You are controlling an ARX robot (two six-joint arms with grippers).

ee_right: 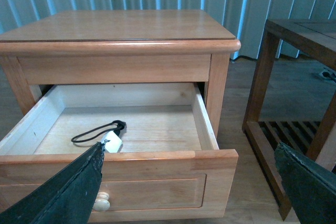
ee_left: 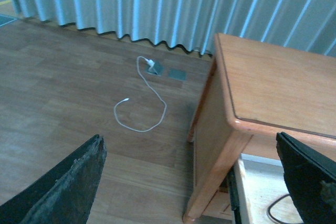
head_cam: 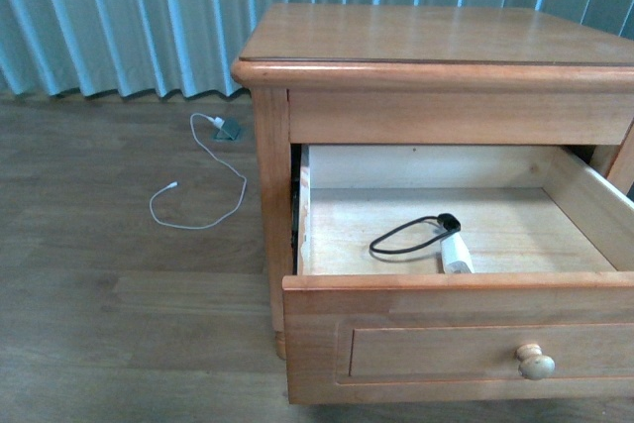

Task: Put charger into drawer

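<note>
The drawer (head_cam: pixel 456 339) of the wooden nightstand stands pulled out, its round pale knob (head_cam: pixel 535 362) at the front. The charger (head_cam: pixel 457 253), a small white adapter with a black looped cable (head_cam: pixel 404 236), lies on the drawer's pale floor near the front. In the right wrist view the charger (ee_right: pixel 112 141) and the drawer (ee_right: pixel 152 184) show again. My right gripper (ee_right: pixel 189 182) is open, back from the drawer front, holding nothing. My left gripper (ee_left: pixel 191 182) is open, above the nightstand's left front corner; a bit of the black cable (ee_left: pixel 278 211) shows there. Neither arm shows in the front view.
A thin white cable (head_cam: pixel 198 190) runs across the wooden floor from a floor socket (head_cam: pixel 229 130) left of the nightstand (head_cam: pixel 426 42). Pale curtains (head_cam: pixel 129 7) hang behind. A dark wooden table with a slatted shelf (ee_right: pixel 294 108) stands to the right of the nightstand.
</note>
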